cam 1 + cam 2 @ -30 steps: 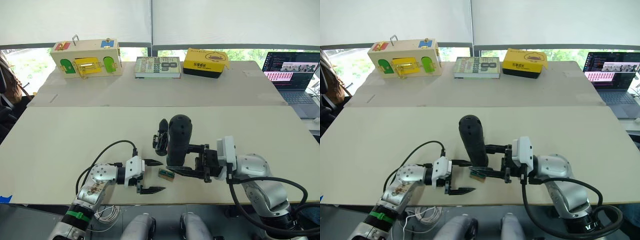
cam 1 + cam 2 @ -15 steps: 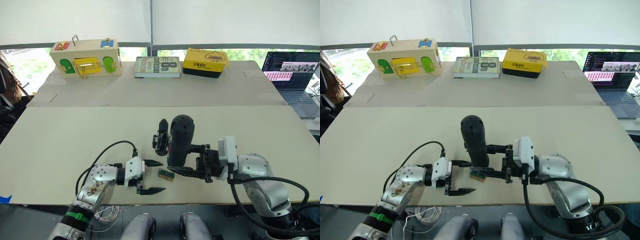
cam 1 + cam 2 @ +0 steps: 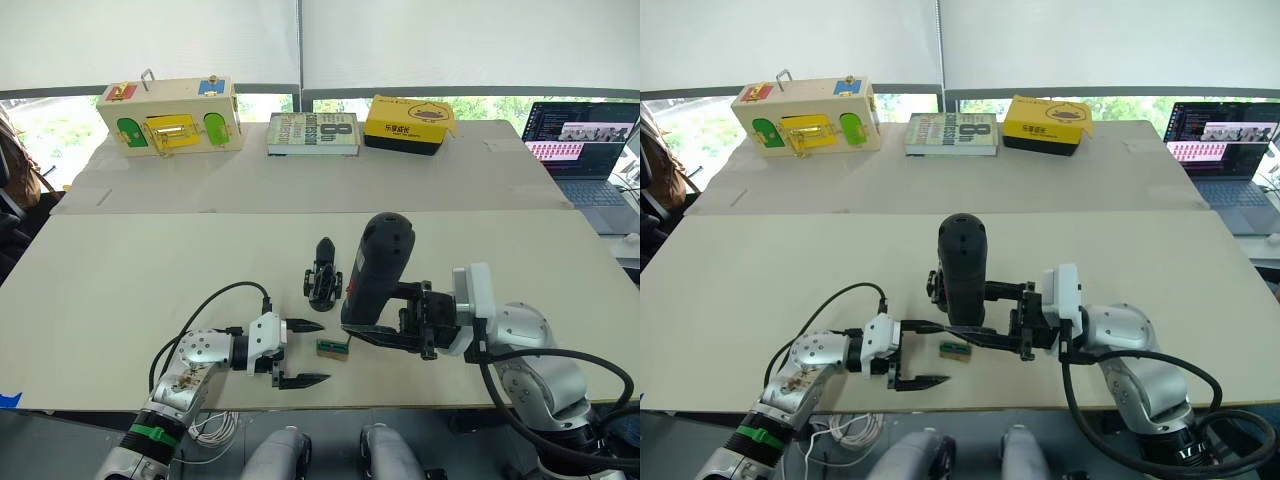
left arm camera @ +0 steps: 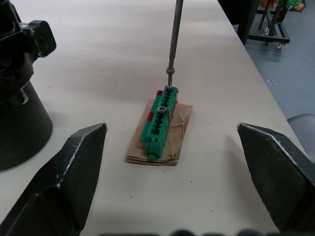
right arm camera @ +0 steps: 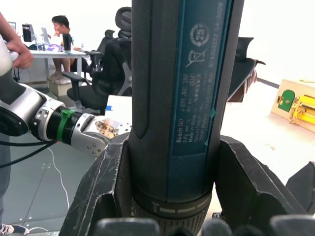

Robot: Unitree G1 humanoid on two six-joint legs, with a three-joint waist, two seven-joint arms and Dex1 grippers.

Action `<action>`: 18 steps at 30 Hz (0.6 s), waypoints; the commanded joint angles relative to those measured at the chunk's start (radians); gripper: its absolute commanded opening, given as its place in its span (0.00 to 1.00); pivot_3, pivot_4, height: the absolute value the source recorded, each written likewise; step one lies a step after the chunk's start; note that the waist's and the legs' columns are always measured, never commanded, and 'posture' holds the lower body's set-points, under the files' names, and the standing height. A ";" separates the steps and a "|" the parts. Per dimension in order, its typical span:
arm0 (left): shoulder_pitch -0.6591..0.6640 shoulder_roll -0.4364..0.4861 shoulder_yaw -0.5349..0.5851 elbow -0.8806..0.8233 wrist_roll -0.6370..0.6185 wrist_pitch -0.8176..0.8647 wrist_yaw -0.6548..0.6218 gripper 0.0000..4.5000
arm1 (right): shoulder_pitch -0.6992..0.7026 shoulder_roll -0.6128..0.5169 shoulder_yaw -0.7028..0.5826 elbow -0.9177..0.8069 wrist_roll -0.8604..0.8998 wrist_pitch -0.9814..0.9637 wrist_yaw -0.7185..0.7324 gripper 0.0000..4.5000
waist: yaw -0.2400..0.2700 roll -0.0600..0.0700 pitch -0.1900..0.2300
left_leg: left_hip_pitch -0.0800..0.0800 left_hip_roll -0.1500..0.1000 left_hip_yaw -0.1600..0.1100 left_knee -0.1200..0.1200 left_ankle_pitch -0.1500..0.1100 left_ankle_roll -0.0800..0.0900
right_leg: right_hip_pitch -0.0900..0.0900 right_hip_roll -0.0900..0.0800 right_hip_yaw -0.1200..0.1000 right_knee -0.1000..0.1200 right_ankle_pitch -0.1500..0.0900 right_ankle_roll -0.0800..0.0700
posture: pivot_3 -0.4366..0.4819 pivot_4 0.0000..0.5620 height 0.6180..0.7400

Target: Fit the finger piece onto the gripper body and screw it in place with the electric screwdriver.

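Screwdriver point(image 3: 378, 265) now tilted rightward, clamped by right gripper point(image 3: 415, 318); left gripper point(image 3: 300, 352) spread wide, low over table.

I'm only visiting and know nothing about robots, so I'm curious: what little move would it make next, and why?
Probably a slight lift up and away with the electric screwdriver. The right gripper holds it, and its thin bit stands at the far end of the small green-and-tan block, off the screw head in its middle. The left gripper hangs open beside the block, touching nothing.
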 commanded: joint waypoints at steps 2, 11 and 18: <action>0.018 0.022 0.039 -0.047 -0.054 0.019 -0.008 1.00 | -0.033 -0.010 -0.037 -0.064 0.057 0.010 -0.006 0.43 | 0.000 0.000 0.000 | 0.000 0.000 0.000 0.000 0.000 0.000 | 0.000 0.000 0.000 0.000 0.000 0.000 | 0.48 0.27 1.00; 0.064 0.084 0.127 -0.188 -0.196 0.108 -0.036 1.00 | -0.077 -0.037 -0.073 -0.110 0.110 0.057 -0.034 0.43 | 0.001 -0.001 0.000 | -0.002 0.000 0.000 0.000 0.000 0.000 | -0.002 -0.002 0.000 0.000 0.000 0.000 | 0.48 0.27 1.00; 0.067 0.146 0.214 -0.279 -0.296 0.226 -0.027 1.00 | -0.156 -0.069 -0.130 -0.150 0.206 0.136 -0.094 0.43 | 0.001 -0.002 0.001 | -0.002 0.001 0.000 0.000 0.000 0.000 | -0.002 -0.002 0.000 0.000 0.000 0.000 | 0.48 0.27 1.00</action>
